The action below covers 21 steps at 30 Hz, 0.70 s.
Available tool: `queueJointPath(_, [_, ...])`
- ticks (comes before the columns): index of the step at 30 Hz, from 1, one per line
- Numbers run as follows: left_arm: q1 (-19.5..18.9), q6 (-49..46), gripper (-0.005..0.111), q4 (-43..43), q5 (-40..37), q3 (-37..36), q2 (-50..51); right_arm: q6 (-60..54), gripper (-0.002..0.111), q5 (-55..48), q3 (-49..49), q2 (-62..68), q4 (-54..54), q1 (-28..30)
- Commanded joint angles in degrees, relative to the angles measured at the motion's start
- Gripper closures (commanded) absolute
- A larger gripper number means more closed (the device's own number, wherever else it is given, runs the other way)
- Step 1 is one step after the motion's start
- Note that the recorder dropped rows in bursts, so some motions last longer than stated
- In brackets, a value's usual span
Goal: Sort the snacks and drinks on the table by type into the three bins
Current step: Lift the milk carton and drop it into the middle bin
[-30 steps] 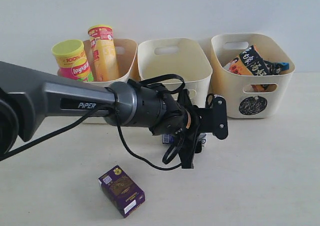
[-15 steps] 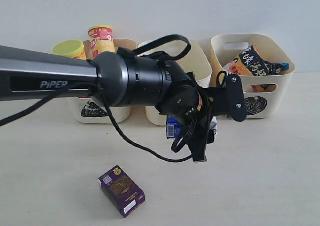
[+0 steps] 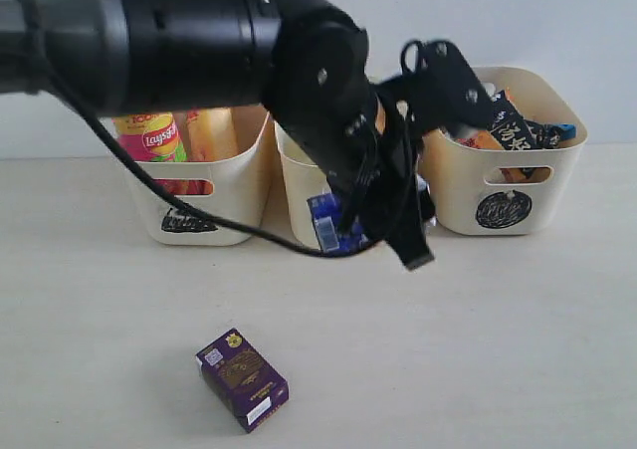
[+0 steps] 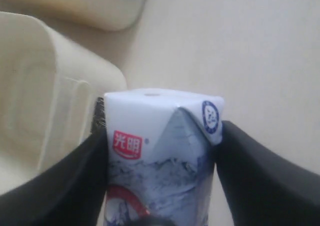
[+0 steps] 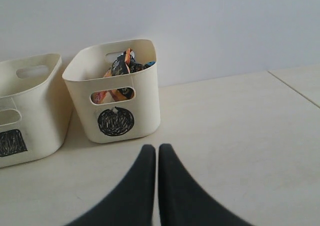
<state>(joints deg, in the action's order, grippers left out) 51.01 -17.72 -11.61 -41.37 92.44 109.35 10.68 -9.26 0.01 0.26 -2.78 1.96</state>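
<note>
My left gripper (image 4: 162,133) is shut on the small white-blue pouch (image 4: 160,151), which bears a red label. In the exterior view that gripper (image 3: 370,232) holds the pouch (image 3: 326,222) in the air, just in front of the middle bin (image 3: 297,162). That bin is largely hidden by the arm. The yellow and pink chip tubes (image 3: 149,138) stand in the left bin (image 3: 214,195). Noodle packets (image 3: 506,120) fill the circle-marked right bin (image 3: 508,185). The small purple box (image 3: 242,379) lies on the table near the front. My right gripper (image 5: 158,149) is shut and empty, well above the table before the circle bin (image 5: 120,95).
The thick black left arm (image 3: 199,31) crosses the upper exterior view and covers the bins' tops. A cream bin wall (image 4: 45,85) is close beside the held pouch. The square-marked bin (image 5: 25,110) stands beside the circle bin. A pale wall rises behind the bins.
My left arm has risen and swung toward the bins, carrying the white-blue pouch up from table level to the middle bin's front. The purple box has not moved.
</note>
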Motion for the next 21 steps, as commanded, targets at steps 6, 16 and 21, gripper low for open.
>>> queueJointPath(6, [-6.97,20.66,0.102,0.18,20.95,4.39,-4.13,-0.08,0.108,0.26,-0.01,-0.26,-0.29,0.18])
queueJointPath(16, [-13.99,26.32,0.102,0.27,47.31,4.39,3.73,-0.08,0.108,0.26,-0.01,-0.26,-0.29,0.18])
queueJointPath(21, [-15.13,26.32,0.102,0.27,50.03,4.39,8.79,-0.08,0.108,0.26,-0.01,-0.26,-0.29,0.18])
